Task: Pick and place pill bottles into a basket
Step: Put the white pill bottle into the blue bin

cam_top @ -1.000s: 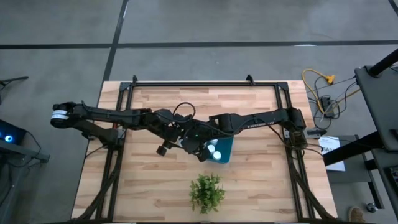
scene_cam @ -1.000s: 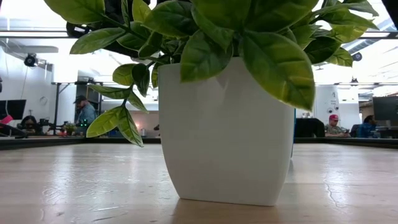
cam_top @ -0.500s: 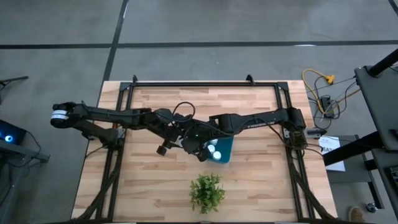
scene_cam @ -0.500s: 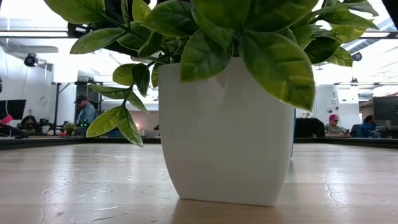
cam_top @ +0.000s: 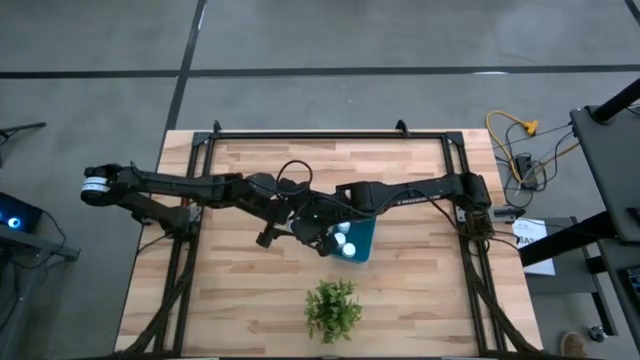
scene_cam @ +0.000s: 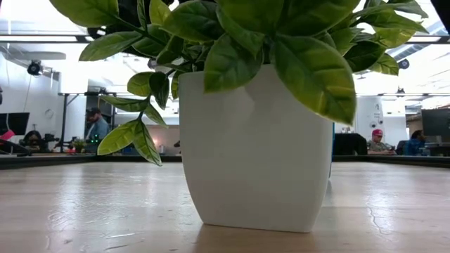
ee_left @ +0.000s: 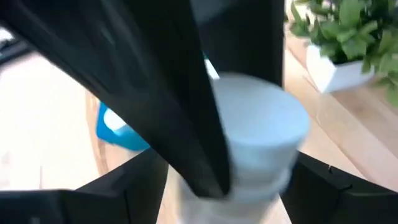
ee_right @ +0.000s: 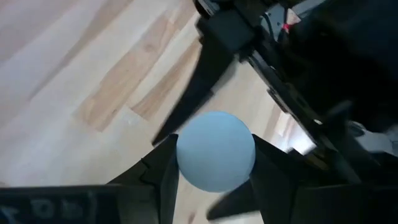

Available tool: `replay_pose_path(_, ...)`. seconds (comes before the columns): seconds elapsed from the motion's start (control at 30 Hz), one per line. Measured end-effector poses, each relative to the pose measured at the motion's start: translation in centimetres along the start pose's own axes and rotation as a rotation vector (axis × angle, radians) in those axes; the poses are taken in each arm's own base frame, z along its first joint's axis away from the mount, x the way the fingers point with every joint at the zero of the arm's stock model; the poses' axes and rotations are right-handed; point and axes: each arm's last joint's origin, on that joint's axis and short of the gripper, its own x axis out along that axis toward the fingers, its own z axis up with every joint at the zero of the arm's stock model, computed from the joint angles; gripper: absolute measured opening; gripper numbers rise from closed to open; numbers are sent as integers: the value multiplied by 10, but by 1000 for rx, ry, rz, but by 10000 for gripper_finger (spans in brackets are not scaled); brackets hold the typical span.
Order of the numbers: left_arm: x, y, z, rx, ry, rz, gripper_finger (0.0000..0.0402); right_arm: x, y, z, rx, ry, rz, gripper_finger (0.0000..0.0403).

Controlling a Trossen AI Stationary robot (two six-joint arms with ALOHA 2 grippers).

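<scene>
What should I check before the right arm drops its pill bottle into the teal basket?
1. Pill bottle sits between the right gripper's fingers: ok.
2. Basket lies right beside that gripper: ok.
3. Room left in the basket: cannot tell; the arms hide part of it, and three bottles in the basket show.
4. Left gripper clear of the right one: not ok, they crowd together.
5. Plant out of the way: ok, it stands apart.

Open-plan lab or office: people at distant desks, monitors, ceiling strip lights, concrete floor.
</scene>
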Motion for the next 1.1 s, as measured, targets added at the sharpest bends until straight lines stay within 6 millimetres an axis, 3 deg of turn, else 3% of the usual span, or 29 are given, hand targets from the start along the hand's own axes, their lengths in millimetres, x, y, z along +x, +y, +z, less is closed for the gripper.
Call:
replay_pose_path(0.27, -4, -4, -12, -59, 132, -23, 259, 0, 2, -4, 24, 47, 6, 147)
replay_pose_path(0.47, -18, -4, -15, -41, 211, 145, 259, -1, 1, -7, 75, 75, 2, 147)
replay_pose_path(0.73, -58, -13, -12, -30, 64, 201, 258, -1, -4, -21, 194, 159, 35, 147)
replay_pose_path(1.1, -88, -39, -52, -103, -97, 247, 258, -3, -19, -54, 335, 328, 64, 147)
